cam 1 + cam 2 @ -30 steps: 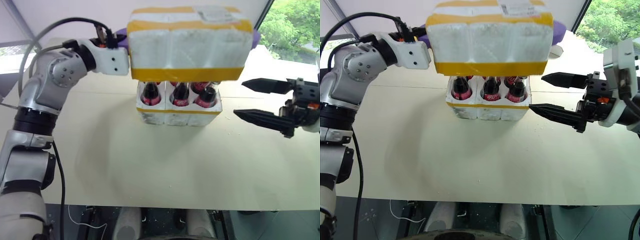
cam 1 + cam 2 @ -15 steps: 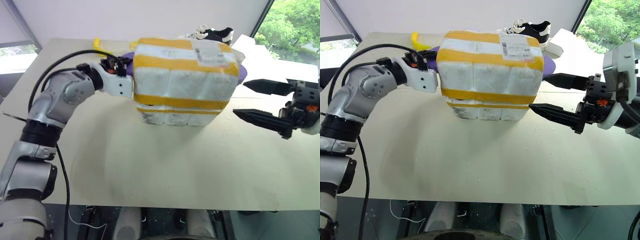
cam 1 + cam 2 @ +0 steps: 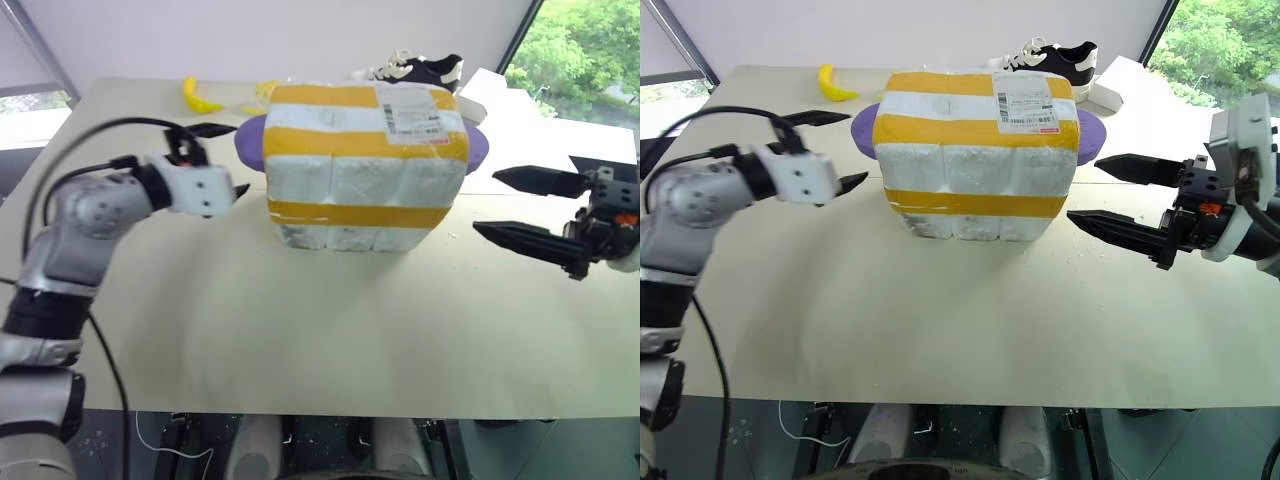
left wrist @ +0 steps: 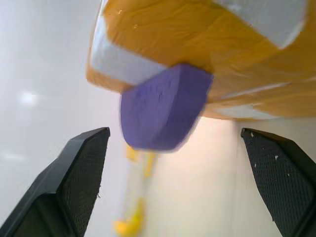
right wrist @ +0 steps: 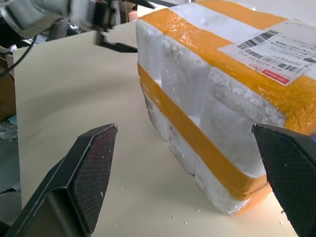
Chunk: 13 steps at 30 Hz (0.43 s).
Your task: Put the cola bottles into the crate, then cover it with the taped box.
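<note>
The taped box (image 3: 365, 160), white foam with wide yellow bands and a shipping label on top, stands on the crate (image 3: 345, 238). Just a low white strip of the crate shows beneath the box's lower yellow band. The cola bottles are hidden under the box. My left gripper (image 3: 228, 160) hangs open a short way left of the box, touching nothing. At the box's right side my right gripper (image 3: 488, 200) is open too, fingers pointing at the box with a gap between. The right wrist view looks along the box's (image 5: 222, 74) side.
A purple object (image 3: 250, 140) pokes out behind the box on both sides. At the back of the beige table (image 3: 300, 330) lie a banana (image 3: 200, 97), a black and white shoe (image 3: 420, 70) and a white block (image 3: 490, 95).
The taped box came down over the crate and hid the bottles. My left gripper opened, let go of the box and drew back to the left. The right arm kept still.
</note>
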Tool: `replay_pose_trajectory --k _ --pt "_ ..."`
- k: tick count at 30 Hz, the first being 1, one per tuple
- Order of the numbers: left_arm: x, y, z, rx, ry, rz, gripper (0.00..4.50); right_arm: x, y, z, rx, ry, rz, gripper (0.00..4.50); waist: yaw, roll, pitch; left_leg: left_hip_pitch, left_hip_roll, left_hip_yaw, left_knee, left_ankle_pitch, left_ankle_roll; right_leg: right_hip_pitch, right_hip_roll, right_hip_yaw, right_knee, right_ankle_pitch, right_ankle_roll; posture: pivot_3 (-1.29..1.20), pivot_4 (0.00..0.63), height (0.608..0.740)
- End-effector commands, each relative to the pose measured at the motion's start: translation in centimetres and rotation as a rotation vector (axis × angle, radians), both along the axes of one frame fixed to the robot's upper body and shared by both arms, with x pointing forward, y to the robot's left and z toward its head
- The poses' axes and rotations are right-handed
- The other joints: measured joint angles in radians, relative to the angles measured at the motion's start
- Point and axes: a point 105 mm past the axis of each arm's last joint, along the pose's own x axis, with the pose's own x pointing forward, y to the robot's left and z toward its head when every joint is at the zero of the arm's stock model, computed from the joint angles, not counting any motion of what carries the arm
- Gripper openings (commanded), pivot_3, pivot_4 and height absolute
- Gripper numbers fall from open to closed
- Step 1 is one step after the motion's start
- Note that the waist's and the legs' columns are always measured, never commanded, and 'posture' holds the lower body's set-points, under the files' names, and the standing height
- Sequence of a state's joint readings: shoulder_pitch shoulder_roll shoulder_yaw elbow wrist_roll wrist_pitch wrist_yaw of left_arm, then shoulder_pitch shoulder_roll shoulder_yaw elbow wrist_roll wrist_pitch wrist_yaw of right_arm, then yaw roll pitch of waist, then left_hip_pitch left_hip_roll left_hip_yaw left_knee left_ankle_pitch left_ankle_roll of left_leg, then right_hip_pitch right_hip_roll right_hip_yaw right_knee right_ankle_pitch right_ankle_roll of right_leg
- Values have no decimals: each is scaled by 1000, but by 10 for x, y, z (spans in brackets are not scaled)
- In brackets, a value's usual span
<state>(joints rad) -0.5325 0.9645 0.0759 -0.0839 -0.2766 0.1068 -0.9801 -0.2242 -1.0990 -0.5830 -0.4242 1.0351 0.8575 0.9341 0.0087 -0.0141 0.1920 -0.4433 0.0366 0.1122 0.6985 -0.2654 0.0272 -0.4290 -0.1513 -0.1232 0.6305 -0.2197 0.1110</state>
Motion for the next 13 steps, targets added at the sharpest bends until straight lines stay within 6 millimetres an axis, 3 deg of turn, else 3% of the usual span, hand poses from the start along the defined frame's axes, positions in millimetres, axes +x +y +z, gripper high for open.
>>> replay_pose_trajectory --k 1,6,13 --pt "-39 10 42 -394 369 -157 4458 -2 -4 10 -20 -57 -4 4500 5 0 0 0 0 -1 0 0 0 1 0 0 0 0 0 0 150 740" --pt "-60 31 63 -540 587 -240 4458 3 -6 8 -22 -55 -2 4500 5 1 0 1 -3 -2 0 0 0 2 0 -1 0 -1 2 0 150 740" --pt "-54 32 53 -427 609 -176 4458 8 -2 5 -14 -61 15 4500 3 2 -1 1 -4 0 0 0 0 2 0 0 0 -1 1 0 150 740"
